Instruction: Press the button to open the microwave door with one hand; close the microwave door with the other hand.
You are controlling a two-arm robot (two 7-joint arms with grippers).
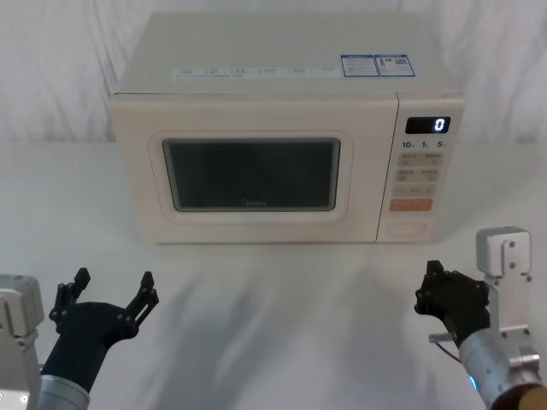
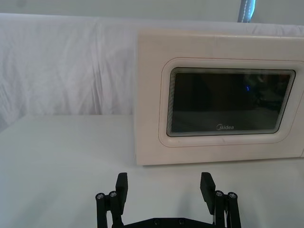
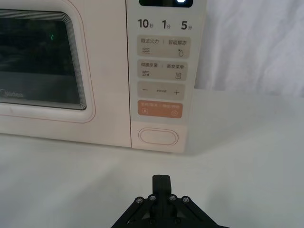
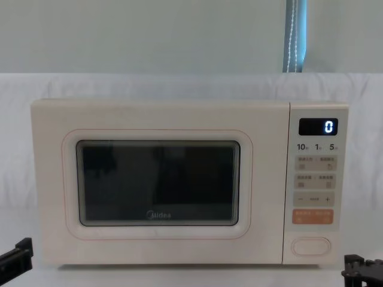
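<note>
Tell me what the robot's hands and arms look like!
Both are black and blocky. The left gripper has two thin black fingers with small bolts at the joints, on a black wrist with a pale grey block beside it. The right gripper sits on a grey-silver wrist with a pale grey boxy piece above it and a small blue light.

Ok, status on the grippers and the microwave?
Left gripper open, right gripper shut, both short of microwave. Microwave door closed, button unpressed. Path clear.

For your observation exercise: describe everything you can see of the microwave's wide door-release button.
The button is a wide cream pill shape with a raised oval outline, looking like smooth plastic. It sits lowest on the keypad strip, just under the orange key. Nothing touches it; the right claw, shut, is in front of it, apart.
</note>
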